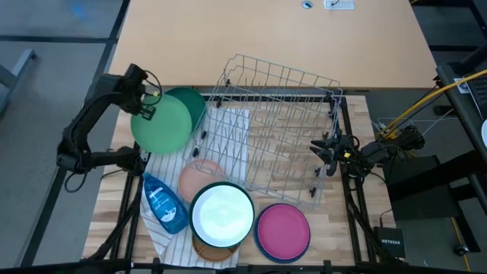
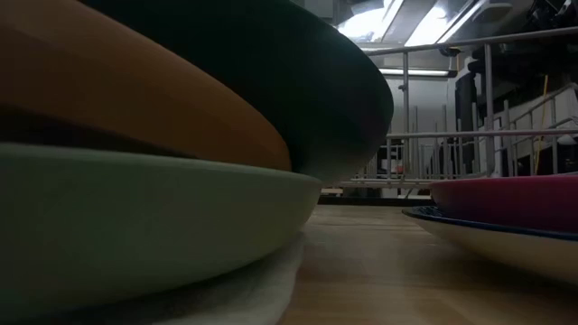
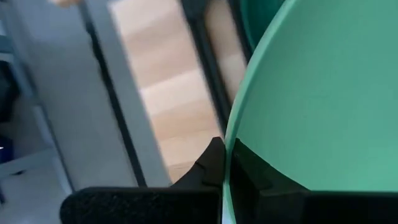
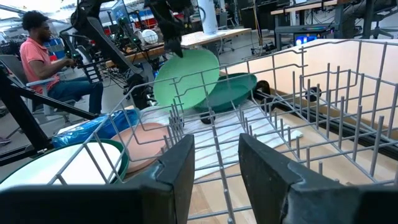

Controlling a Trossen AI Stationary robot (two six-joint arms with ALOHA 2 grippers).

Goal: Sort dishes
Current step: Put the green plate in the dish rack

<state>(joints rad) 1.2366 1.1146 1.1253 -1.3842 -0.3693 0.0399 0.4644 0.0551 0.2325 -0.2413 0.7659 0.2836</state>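
Note:
My left gripper (image 1: 149, 97) is shut on a light green plate (image 1: 161, 122), held in the air over the table's left part, above the striped towel. A dark green dish (image 1: 195, 103) lies just behind the plate. Near the front edge a white bowl (image 1: 222, 215) sits in a stack on a tan plate (image 1: 205, 250). A peach plate (image 1: 198, 176) lies beside that stack. A magenta plate (image 1: 283, 228) rests on a dark blue one. My right gripper (image 4: 214, 168) is open at the right wall of the grey rack (image 1: 278, 137). My left gripper pinches the light green plate's rim (image 3: 226, 163) between its two fingers, one finger (image 3: 208, 167) on each face. It comes at the plate from the table's far left side. The plate is lifted clear and hangs tilted, its face turned partly upward.
A blue soap bottle (image 1: 163, 202) lies on the striped towel (image 1: 228, 125) left of the stack. The wire rack fills the table's middle and right. In the low view the stacked dishes (image 2: 135, 217) stand close in front. A seated person (image 4: 46, 53) is beyond the table.

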